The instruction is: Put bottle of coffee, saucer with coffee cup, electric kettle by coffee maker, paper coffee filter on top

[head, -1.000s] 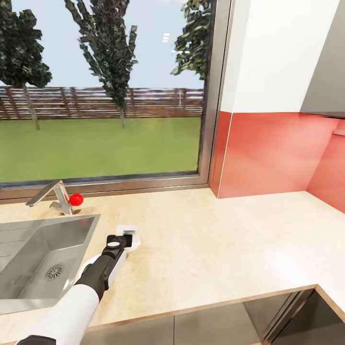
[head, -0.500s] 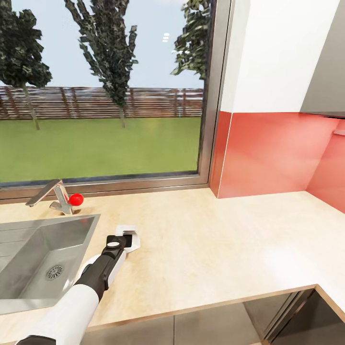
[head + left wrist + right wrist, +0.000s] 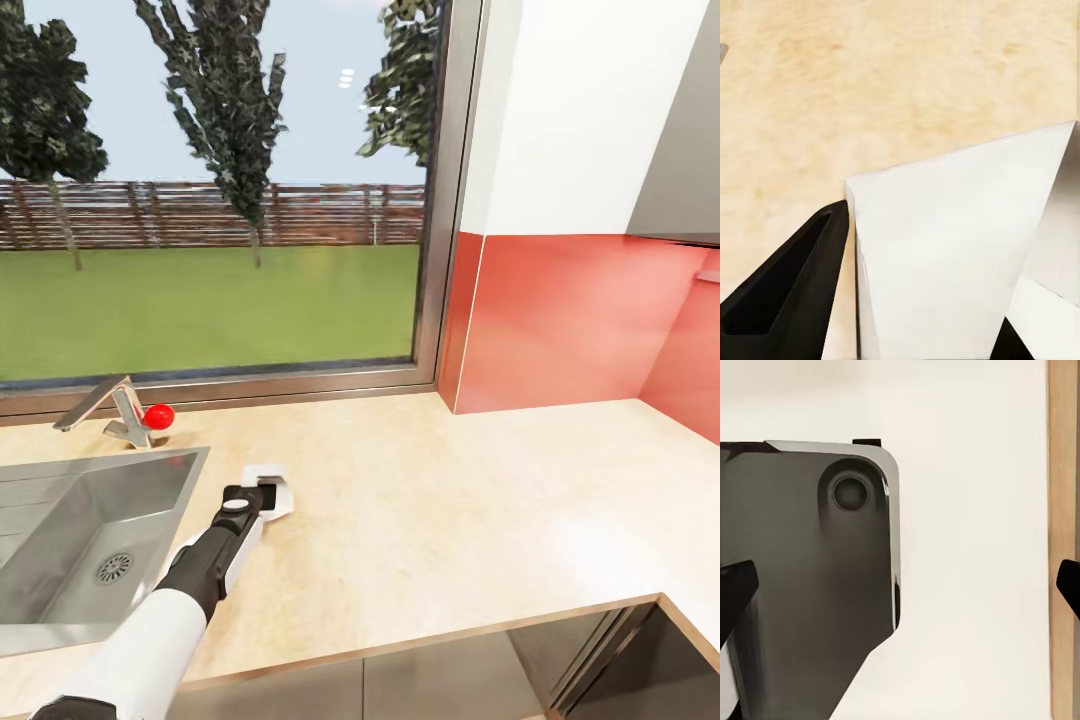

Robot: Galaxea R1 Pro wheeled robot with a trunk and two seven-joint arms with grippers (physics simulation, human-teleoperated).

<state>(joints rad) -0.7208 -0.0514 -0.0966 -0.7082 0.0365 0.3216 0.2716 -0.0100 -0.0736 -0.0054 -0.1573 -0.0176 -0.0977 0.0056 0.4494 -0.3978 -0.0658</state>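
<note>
My left gripper [image 3: 262, 496] reaches over the kitchen countertop [image 3: 450, 500], just right of the sink, and is shut on a white, flat, angular piece that looks like the paper coffee filter [image 3: 270, 480]. In the left wrist view the white filter [image 3: 945, 247] sits between the black fingers [image 3: 787, 292], low over the light wood. In the right wrist view my right gripper [image 3: 900, 581] is open, its fingertips far apart at the picture's edges, facing a dark grey metal part [image 3: 810, 570] against a white surface.
The steel sink [image 3: 150, 500] with a faucet [image 3: 100, 405] and a red ball [image 3: 158, 415] lies at the left under a big window. A red and white wall [image 3: 570, 320] bounds the counter at the back right. The counter's front edge turns a corner at the lower right.
My left gripper and the white piece have shifted slightly farther from me along the counter. Everything else stands as before.
</note>
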